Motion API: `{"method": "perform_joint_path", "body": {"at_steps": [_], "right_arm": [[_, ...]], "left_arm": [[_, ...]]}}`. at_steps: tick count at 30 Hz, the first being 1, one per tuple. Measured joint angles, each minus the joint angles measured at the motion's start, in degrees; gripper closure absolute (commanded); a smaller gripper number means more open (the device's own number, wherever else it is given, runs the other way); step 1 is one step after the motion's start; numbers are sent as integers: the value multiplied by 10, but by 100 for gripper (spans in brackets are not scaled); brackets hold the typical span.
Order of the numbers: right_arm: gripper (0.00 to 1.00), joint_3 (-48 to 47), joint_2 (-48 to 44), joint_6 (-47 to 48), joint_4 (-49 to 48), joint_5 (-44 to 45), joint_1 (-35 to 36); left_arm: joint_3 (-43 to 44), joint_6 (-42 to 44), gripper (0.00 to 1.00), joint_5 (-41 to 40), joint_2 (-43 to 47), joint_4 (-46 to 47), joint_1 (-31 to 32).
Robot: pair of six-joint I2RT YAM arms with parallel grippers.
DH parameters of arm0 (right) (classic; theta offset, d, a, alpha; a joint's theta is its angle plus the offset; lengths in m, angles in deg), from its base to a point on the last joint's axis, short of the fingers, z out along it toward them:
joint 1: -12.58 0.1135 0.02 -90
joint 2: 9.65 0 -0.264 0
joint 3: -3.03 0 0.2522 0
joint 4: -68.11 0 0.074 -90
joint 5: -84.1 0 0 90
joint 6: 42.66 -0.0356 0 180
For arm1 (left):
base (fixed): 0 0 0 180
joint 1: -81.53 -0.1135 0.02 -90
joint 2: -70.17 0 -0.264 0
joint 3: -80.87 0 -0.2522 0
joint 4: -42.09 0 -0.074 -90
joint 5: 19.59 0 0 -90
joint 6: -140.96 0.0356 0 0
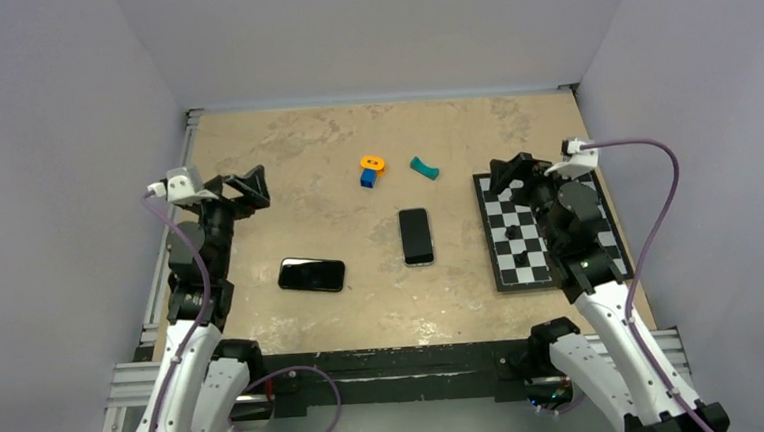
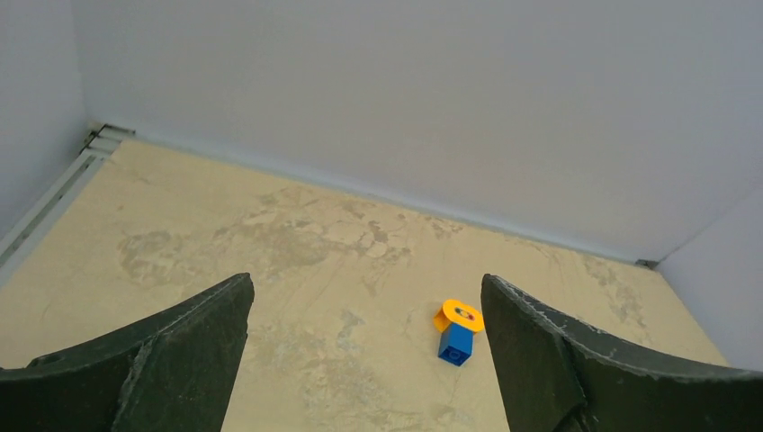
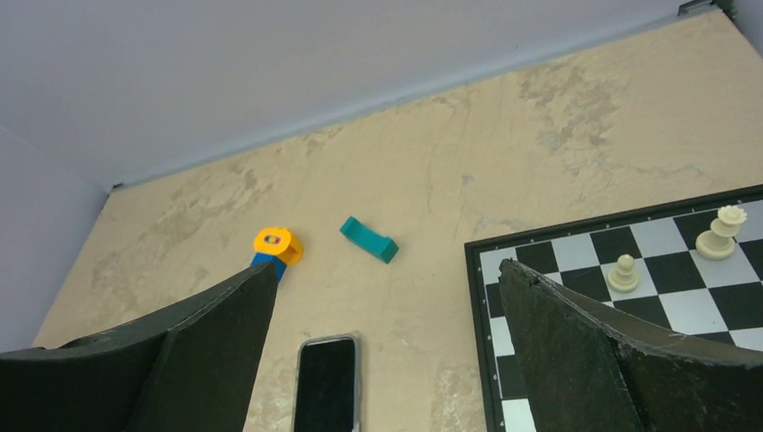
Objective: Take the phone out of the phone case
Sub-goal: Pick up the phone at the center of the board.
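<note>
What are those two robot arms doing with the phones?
Nothing is held yet. The left end effector and the right end effector both hang wide open above the table. Two dark phones lie flat between the arms, untouched: the left phone sideways, the middle phone pointing away. I cannot tell which one wears the case.

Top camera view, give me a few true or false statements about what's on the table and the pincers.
The left pincer and the right pincer both stand open, holding nothing. True.
The orange ring sits on the chessboard. False: the orange ring rests behind the blue block, away from the chessboard.
The crosswise slab and the lengthwise slab, both dark and phone-shaped, lie apart. True.
The chessboard is bare. False: chess pieces stand on it.
</note>
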Motion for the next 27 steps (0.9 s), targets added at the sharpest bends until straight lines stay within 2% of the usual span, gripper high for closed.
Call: {"method": "perform_joint_path", "body": {"at_steps": [5,7,12,18,21,27], "right_arm": [[2,-69,111,7,46,-17,7],[2,-107,170,9,70,-14,28],[2,-223,356,6,168,7,130],[2,-272,487,-17,232,12,212],[2,-277,528,-32,243,10,231],[2,-287,590,-75,265,13,239]], "left_arm": [[133,-61,0,-63,-66,-169,0],[198,-60,0,-51,-99,-238,0],[364,-69,0,0,-200,-383,-5],[385,-103,0,38,-261,-444,-29],[380,-97,0,35,-285,-463,-32],[362,-83,0,11,-274,-485,-37]]}}
